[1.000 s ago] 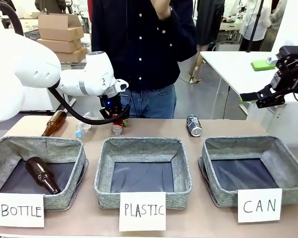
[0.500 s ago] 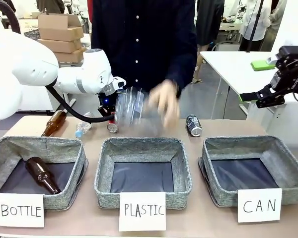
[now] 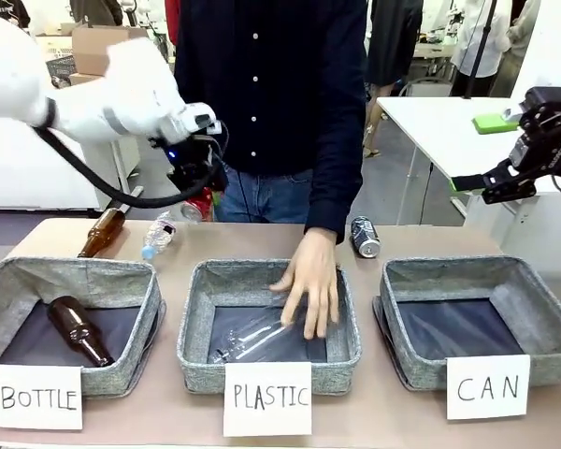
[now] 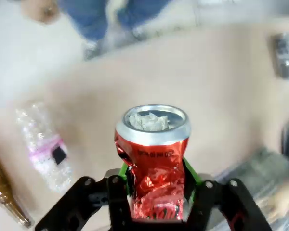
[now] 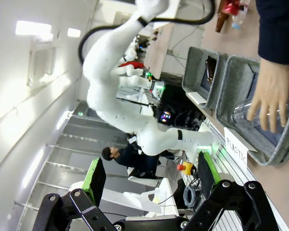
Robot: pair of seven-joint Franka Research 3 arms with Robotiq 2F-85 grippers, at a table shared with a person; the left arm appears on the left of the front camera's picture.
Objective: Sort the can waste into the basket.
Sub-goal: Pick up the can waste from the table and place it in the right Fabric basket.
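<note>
Risen off the surface (image 3: 421,241), left gripper (image 3: 194,194) is pinching the red can (image 4: 156,159), well left of the CAN basket (image 3: 542,348); dark can (image 3: 365,237) is lying behind its left corner; right gripper (image 5: 151,178) is hovering spread.

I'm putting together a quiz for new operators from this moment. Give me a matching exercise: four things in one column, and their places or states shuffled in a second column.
Things:
1. red can
2. dark can
3. person's hand
4. right gripper

Places or states:
A. open, holding nothing, up in the air
B. resting on the far side of the table
C. on a clear bottle inside the PLASTIC basket
D. clamped in the jaws of the left gripper

Pairs: 1-D, 2-B, 3-C, 4-A
</note>
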